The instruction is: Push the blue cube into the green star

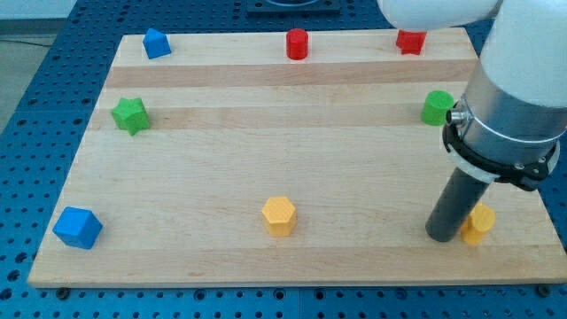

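The arm carried no claw, so there was no released or clenched state to report; it ended in a straight dark rod. My tip (440, 237) rested on the desk (292, 168) near the view's bottom right corner, touching or just beside a yellow block (479, 224) on that block's left. The yellow block's shape could not be made out, as the rod hid part of it.

The blue cube (78, 228) lay near the view's bottom left corner of the desk, well apart from my tip, with more than half the width of the board between them. The green star (131, 115) sat near the left edge, above the blue cube in the view and apart from it. The two were not in contact.

Other blocks on the desk:
- A second blue block (157, 43) stood at the view's top left corner.
- A red cylinder (297, 44) stood at the top edge, near the middle.
- A red block (410, 41) stood at the top edge toward the right; its outline was irregular.
- A green block (437, 108) stood at the right side, just beside the arm's housing, which covered part of it.
- A yellow hexagonal block (279, 215) stood near the bottom edge, at about the middle, between the blue cube and my tip.
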You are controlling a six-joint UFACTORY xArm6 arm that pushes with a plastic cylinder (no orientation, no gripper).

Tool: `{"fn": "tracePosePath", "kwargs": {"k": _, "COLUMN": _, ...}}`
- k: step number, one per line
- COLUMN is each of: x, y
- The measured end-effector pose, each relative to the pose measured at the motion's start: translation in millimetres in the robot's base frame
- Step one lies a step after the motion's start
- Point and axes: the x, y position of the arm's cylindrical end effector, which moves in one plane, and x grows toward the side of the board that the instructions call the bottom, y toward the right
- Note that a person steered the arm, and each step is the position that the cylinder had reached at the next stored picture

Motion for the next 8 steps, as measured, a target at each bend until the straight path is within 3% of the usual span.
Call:
{"fn": "tracePosePath", "kwargs": {"k": 3, "x": 25.3, "y": -45.4}}
{"fn": "tracePosePath", "kwargs": {"k": 6, "x": 41.3, "y": -193.5}}
{"fn": "tracePosePath", "kwargs": {"k": 8, "x": 46.7, "y": -257.5}}
